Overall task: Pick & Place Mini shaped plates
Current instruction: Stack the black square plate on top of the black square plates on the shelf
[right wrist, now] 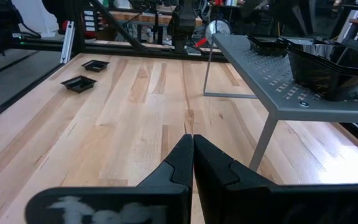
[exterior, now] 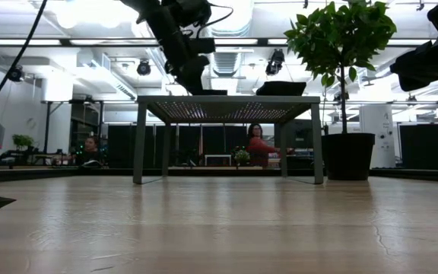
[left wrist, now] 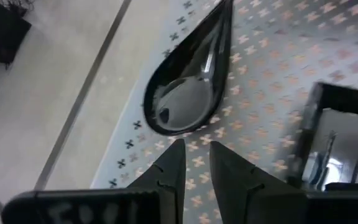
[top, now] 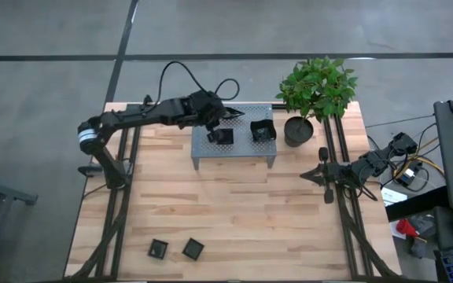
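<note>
A black teardrop mini plate [left wrist: 188,93] lies flat on the grey perforated stand [top: 234,149], near its far edge. My left gripper [left wrist: 196,152] stands slanting down just short of the plate's round end. Its fingers are a little open with nothing between them. A small square plate [top: 221,135] and a stack of wavy-edged square plates [top: 263,131] also sit on the stand. Two more small square plates [top: 158,248] [top: 193,249] lie on the table near its front edge. My right gripper [right wrist: 192,142] is shut and holds nothing, well above the table's right side.
A potted plant in a black round pot [top: 298,131] stands right of the stand. Cables run from the left arm beyond the table's far edge. Bare wood stretches between the stand and the two near plates. People sit in the room behind the table.
</note>
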